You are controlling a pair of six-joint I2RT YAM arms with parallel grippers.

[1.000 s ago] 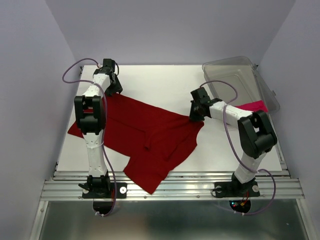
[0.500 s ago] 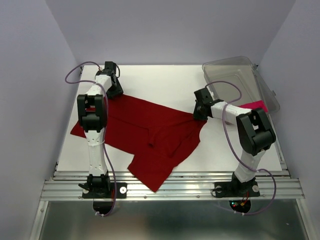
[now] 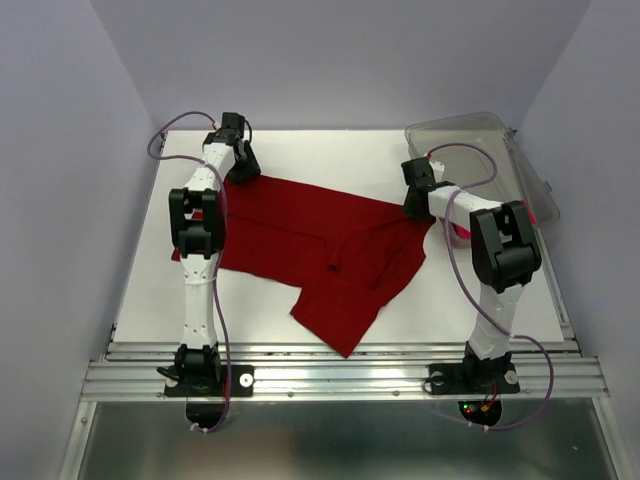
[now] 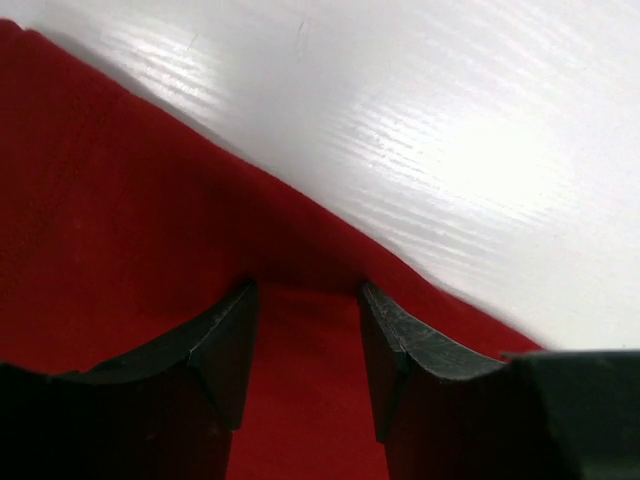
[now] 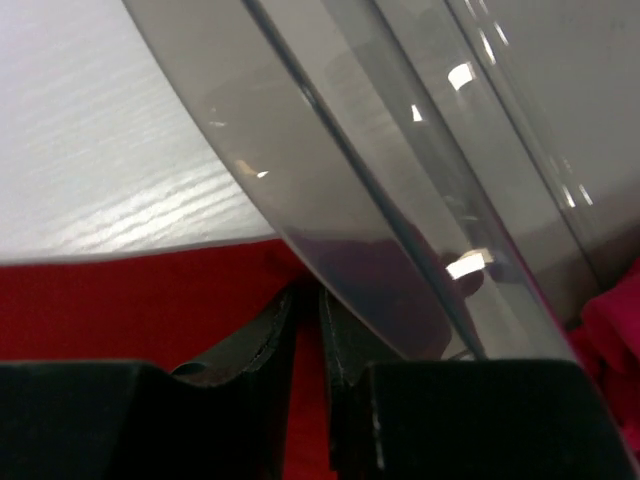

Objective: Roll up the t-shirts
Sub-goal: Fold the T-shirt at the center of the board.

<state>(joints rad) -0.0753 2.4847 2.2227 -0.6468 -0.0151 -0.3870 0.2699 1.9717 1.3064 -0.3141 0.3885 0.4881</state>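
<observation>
The dark red t-shirt (image 3: 300, 235) lies spread and creased across the middle of the table. My left gripper (image 3: 240, 170) is at its far left corner. In the left wrist view the left gripper (image 4: 305, 290) has its fingers a little apart, with red cloth (image 4: 120, 250) filling the gap between them. My right gripper (image 3: 416, 205) is at the shirt's far right corner, against the bin. In the right wrist view the right gripper (image 5: 305, 295) is nearly closed on red cloth (image 5: 150, 300). The magenta-pink t-shirt (image 3: 463, 232) peeks out beside my right arm and at the edge of the right wrist view (image 5: 615, 320).
A clear plastic bin (image 3: 470, 150) stands at the far right corner, and its wall (image 5: 400, 200) is right beside my right fingers. White table (image 3: 330, 160) shows beyond the shirt, and the enclosure walls rise on three sides.
Both grippers have moved away from the bases and to the right, dragging the dark red shirt with them. The shirt's far edge is now stretched straighter, and my right gripper has reached the bin.
</observation>
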